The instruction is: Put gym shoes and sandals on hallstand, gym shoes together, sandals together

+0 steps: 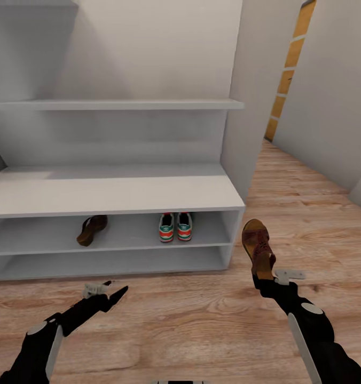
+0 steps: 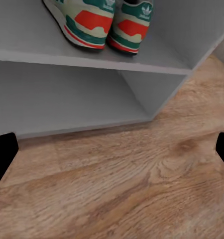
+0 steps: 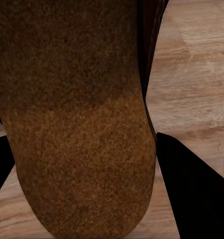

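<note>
1. Two gym shoes point(image 1: 175, 226) stand side by side on the upper shelf of the shoe rack point(image 1: 116, 192), toward its right end.
2. One sandal point(image 1: 91, 229) lies on the same shelf, well to the left of them.
3. The right gripper point(image 1: 266, 273) pinches the heel end of the other sandal point(image 1: 258, 247), held above the wooden floor point(image 1: 202, 314) just right of the rack.
4. The left gripper point(image 1: 116, 290) hangs low before the rack, fingers spread in its wrist view, holding nothing.
</note>
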Available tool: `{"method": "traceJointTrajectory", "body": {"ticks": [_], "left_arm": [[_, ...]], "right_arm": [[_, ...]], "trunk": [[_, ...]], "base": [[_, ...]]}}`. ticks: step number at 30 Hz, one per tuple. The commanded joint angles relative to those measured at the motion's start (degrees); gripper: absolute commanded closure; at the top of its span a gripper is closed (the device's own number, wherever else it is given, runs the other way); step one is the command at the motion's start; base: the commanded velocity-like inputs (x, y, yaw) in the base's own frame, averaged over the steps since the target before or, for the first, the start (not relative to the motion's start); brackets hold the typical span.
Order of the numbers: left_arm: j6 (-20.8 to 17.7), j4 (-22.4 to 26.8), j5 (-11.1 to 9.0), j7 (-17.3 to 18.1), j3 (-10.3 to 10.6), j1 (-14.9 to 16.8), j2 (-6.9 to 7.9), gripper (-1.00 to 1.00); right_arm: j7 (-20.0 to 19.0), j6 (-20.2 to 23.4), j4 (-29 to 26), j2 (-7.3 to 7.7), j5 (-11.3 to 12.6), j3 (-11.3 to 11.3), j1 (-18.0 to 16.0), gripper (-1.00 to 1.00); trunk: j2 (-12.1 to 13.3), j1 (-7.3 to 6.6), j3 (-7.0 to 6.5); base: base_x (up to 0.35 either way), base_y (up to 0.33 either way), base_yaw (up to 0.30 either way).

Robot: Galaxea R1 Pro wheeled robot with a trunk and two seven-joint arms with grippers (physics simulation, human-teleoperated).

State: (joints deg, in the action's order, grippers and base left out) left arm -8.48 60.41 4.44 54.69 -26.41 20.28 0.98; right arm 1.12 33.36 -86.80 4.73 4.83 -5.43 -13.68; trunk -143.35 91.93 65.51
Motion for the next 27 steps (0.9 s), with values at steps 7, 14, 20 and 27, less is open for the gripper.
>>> {"method": "traceJointTrajectory", "body": {"ticks": [7, 14, 20, 27], "left_arm": [[-0.6, 2.7, 0.4, 5.6, -4.7, -1.0, -0.09, -1.00], [-0.6, 2.9, 0.4, 5.9, -5.0, -1.1, -0.18, -1.00], [-0.6, 2.9, 0.5, 5.8, -4.9, -1.1, -0.18, -1.00], [-0.6, 2.9, 0.4, 6.0, -4.9, -1.1, -0.18, -1.00]], "right_arm": [[0.1, 0.3, 0.0, -0.13, 0.5, -0.1, 0.0, 1.00], [0.1, 0.3, 0.1, -0.16, 0.6, -0.1, 0.0, 1.00], [0.1, 0.3, 0.1, -0.16, 0.6, 0.0, 0.0, 1.00], [0.2, 0.4, 0.1, -0.16, 0.6, 0.2, 0.0, 1.00]], "trunk": [[0.0, -0.01, 0.05], [0.0, -0.01, 0.05], [0.0, -0.01, 0.05], [0.0, -0.01, 0.05]], "base": [[-0.002, 0.305, 0.000], [-0.113, 0.299, 0.000], [-0.228, 0.249, 0.000], [-0.249, 0.236, 0.000]]}}
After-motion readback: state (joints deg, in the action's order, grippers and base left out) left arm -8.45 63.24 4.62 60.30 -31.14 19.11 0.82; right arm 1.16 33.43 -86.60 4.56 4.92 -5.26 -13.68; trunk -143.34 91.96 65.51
